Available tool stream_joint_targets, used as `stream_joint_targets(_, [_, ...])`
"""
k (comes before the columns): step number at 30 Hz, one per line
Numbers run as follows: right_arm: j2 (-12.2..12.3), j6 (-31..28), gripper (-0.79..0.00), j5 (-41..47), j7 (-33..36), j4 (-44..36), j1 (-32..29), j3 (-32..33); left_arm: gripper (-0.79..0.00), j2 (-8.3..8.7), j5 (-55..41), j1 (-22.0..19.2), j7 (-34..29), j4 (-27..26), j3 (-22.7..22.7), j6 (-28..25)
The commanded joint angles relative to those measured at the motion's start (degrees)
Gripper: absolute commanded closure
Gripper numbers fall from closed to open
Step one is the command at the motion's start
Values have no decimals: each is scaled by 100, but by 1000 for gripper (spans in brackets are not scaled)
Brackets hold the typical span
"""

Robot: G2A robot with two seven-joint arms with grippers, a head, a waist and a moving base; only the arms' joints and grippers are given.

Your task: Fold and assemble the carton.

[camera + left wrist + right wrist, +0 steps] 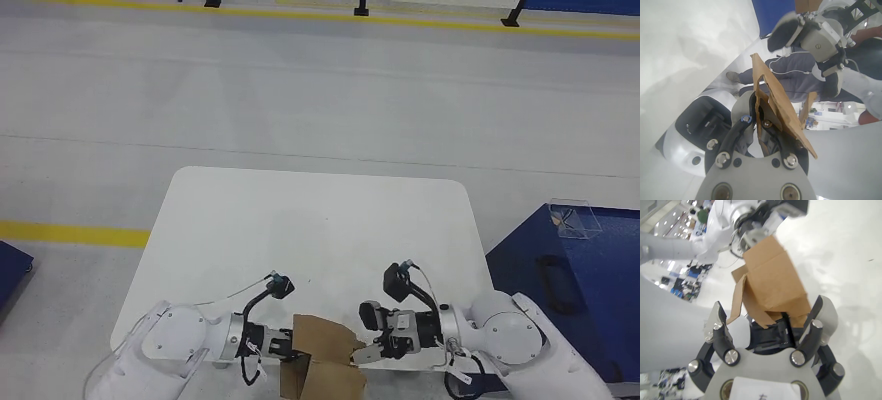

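carton [322, 352] hung above near edge of table [300, 220] | left gripper [761, 117] clamped on its flap [772, 94] | right gripper [768, 308] fingers apart around right end | risk: flap (edge ragged) might tear if pulled skew

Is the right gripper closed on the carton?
No, the right gripper has its fingers spread wide around the near end of the carton.

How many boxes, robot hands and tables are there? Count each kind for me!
carton: 1
robot hands: 2 (left hand, right hand)
table: 1
Total: 4
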Motion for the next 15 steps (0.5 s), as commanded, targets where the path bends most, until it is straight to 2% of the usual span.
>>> stream_joint_targets(1, [36, -47, -785, 184, -377, -68, -277, 409, 0, -29, -887, -74, 33, 196, -58, 262])
stream_joint_targets(5, [83, -68, -785, 278, -824, -135, -738, 1035, 0, -114, -2560, -226, 10, 808, -55, 1120])
stream_joint_targets(6, [88, -74, -785, 217, -876, -188, -840, 1116, 0, -138, -2899, -288, -73, 938, 5, 1403])
stream_joint_targets(8, [88, -74, -785, 217, -876, -188, -840, 1116, 0, -185, -3560, -362, 178, 1278, -13, 1853])
stream_joint_targets(15, [88, -74, -785, 217, -876, -188, -840, 1116, 0, -185, -3560, -362, 178, 1278, -13, 1853])
